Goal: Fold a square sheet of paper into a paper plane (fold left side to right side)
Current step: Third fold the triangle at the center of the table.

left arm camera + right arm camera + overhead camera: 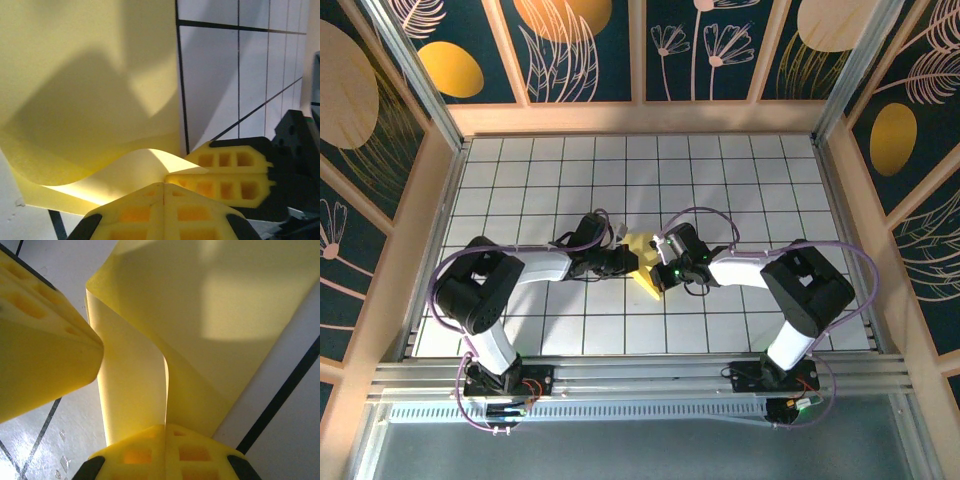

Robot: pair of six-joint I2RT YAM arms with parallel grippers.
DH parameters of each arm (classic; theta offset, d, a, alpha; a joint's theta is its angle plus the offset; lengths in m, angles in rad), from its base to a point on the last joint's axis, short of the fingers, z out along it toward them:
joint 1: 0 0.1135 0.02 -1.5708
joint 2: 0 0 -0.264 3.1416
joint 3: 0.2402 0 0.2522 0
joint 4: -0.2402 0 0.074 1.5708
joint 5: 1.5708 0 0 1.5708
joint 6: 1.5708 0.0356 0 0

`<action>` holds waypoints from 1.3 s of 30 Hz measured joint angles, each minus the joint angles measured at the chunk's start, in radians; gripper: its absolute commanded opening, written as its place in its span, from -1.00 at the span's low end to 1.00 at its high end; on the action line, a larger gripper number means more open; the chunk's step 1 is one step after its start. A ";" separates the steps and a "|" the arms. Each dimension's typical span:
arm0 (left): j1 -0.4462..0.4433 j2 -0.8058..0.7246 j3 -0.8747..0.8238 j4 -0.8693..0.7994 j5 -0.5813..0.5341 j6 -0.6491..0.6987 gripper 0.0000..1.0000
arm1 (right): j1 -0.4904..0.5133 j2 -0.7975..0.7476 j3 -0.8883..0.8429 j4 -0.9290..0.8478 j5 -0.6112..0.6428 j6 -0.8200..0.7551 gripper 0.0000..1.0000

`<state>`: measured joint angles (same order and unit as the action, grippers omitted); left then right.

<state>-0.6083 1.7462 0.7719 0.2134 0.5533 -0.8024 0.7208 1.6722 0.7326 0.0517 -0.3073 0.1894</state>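
White grid-tiled table (520, 180); square sheet of paper (648, 281) near centre, partly curled up.

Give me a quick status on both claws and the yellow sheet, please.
Right claw shut on the sheet, flap lifted. Left claw shut at its edge, grip unclear. Paper curls up off the table. Claws nearly tip to tip.

Robot lab booth, basically
Gridded white table (740, 170), painted floral wall panels (575, 60), aluminium rail (640, 377) at its near edge.
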 measured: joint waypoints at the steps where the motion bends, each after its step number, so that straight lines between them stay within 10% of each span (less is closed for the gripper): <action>1: 0.000 0.006 0.000 0.000 0.000 0.000 -0.89 | 0.000 0.000 0.000 0.000 0.000 0.000 -1.00; 39: -0.002 0.045 0.001 -0.042 -0.064 0.016 -0.98 | -0.003 0.006 0.008 0.000 -0.008 0.008 -0.91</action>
<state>-0.6102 1.7916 0.7731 0.1711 0.4896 -0.7864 0.7177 1.6783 0.7403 0.0517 -0.3157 0.1974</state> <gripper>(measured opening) 0.044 0.047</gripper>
